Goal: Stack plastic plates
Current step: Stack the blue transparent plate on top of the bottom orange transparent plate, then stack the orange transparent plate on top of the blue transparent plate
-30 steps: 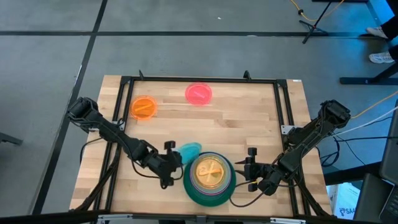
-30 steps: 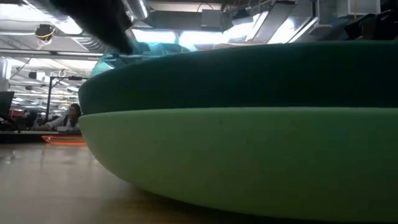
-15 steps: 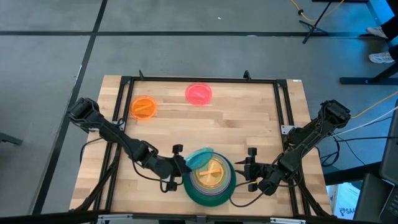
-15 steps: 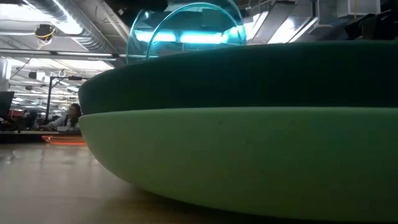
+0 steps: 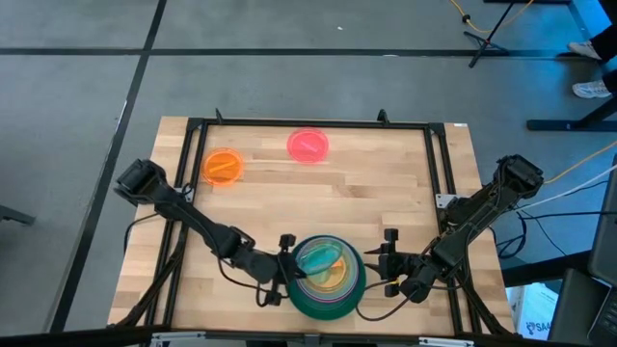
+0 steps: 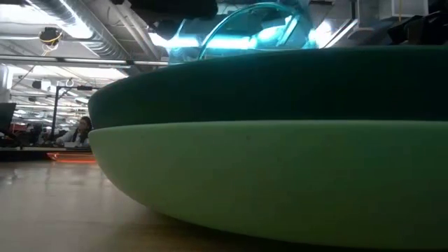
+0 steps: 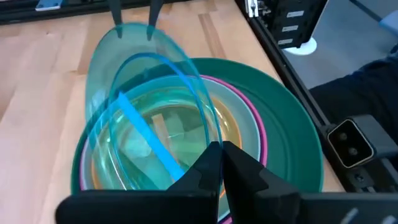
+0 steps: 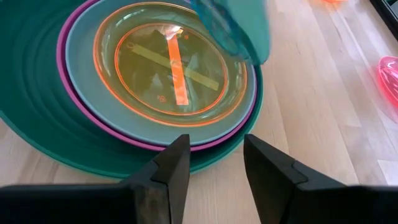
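A stack of plates (image 5: 328, 278) sits near the table's near edge, with mint at the bottom (image 6: 266, 182), then dark green (image 6: 280, 84), magenta, grey-blue and a translucent orange plate (image 8: 171, 65) on top. My left gripper (image 5: 286, 270) is at the stack's left rim, shut on a translucent teal plate (image 7: 143, 118) that it holds over the stack. My right gripper (image 8: 214, 155) is open and waits just right of the stack (image 5: 390, 262). A second orange plate (image 5: 223, 166) and a pink-red plate (image 5: 308, 145) lie flat near the far edge. My left gripper pinches the teal plate's rim (image 7: 189, 168) between its two fingers, reaching in from the table's left. The plate is tilted over the orange plate, its free rim (image 7: 134, 28) hanging down. Whether its lower part touches the stack, I cannot tell.
A black metal frame (image 5: 308, 123) runs around the tabletop. Bare wood (image 5: 337, 193) lies between the stack and the two plates at the far edge. The room beyond shows in the low view.
My left gripper has carried the teal plate toward the table's right and near edge, from beside the stack's far left rim to above the stack. The plate stays tilted in the hold. The right arm has kept still.
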Motion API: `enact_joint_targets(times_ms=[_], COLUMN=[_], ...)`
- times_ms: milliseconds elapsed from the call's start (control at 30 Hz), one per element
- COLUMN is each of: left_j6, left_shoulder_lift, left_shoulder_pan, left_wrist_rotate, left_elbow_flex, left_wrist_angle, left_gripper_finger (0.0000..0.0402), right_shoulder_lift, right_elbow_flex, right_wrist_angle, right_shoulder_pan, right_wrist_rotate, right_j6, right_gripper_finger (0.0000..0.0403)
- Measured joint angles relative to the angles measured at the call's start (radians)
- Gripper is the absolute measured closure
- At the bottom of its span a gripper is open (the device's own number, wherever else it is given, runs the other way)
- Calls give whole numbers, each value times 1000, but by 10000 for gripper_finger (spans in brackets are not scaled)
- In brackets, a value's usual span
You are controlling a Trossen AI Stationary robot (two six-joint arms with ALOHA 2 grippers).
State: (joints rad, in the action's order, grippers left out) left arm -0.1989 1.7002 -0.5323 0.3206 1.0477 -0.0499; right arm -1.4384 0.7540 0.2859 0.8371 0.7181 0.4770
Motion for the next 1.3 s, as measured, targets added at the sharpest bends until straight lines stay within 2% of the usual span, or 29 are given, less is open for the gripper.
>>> enact_joint_targets(times_ms=[300, 633, 767, 900, 1000, 1167, 1300], left_j6=[-16, -64, -85, -130, -197, -377, -539], left_shoulder_lift=[30, 19, -35, -112, -172, -225, -229], left_shoulder_pan=[27, 71, 76, 65, 49, 32, 40], left_wrist_rotate=[-45, -181, -214, -133, -7, 177, 243], left_elbow_flex=[0, -1, -1, -1, -1, -1, -1], left_wrist_angle=[-12, 14, 91, 276, 460, 768, 989], left_gripper_finger=[386, 287, 274, 276, 277, 278, 278], right_shoulder_lift=[0, 0, 0, 0, 0, 0, 0], right_elbow_flex=[0, 0, 0, 0, 0, 0, 0], right_wrist_angle=[0, 0, 2, 2, 2, 1, 1], right_shoulder_pan=[0, 0, 0, 0, 0, 0, 0], right_wrist_rotate=[0, 0, 0, 0, 0, 0, 0], right_j6=[1, 1, 1, 1, 1, 1, 0], right_gripper_finger=[260, 260, 260, 260, 260, 260, 260])
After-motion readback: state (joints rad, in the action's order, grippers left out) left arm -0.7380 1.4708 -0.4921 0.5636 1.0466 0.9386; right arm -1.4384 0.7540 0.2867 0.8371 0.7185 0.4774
